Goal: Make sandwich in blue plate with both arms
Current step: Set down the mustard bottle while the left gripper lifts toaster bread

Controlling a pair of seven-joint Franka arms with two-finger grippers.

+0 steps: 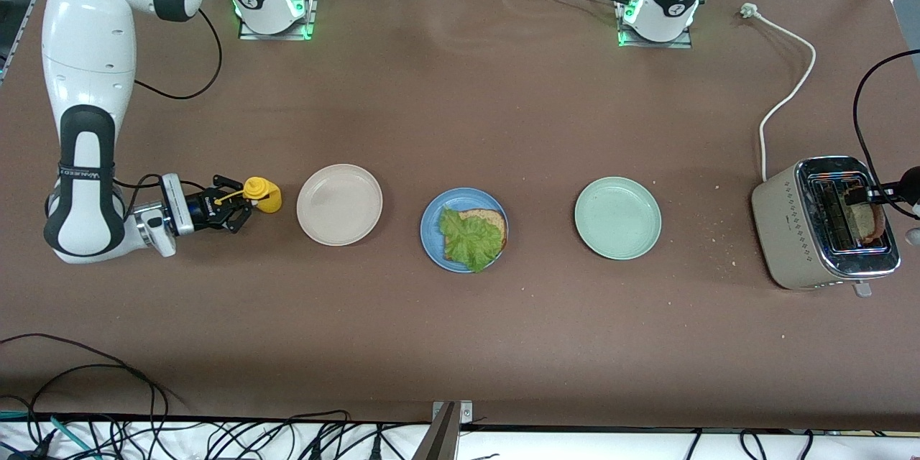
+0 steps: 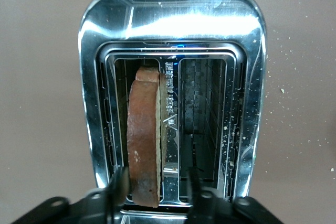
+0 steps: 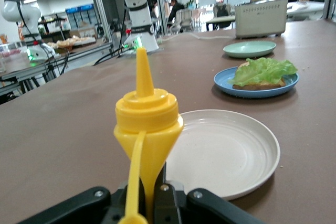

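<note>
Over the toaster (image 1: 823,223), left hand (image 2: 157,183) straddles the toast slice (image 2: 144,135), fingers apart; next: clamp, lift to blue plate (image 1: 431,241). Right hand (image 1: 237,211) waits, clamped on yellow bottle (image 1: 263,195).

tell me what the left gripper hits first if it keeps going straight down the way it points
Most likely the bread slice standing in the toaster slot: the left gripper points down into it, one finger either side of the slice. Depth is unclear, so a finger could graze the slot rim first.

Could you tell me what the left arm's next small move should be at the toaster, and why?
Probably close the left gripper on the bread slice and lift it straight up. The slice stands upright in one slot of the toaster, with a finger on each side of it, and the blue plate holds only one slice under lettuce.
</note>
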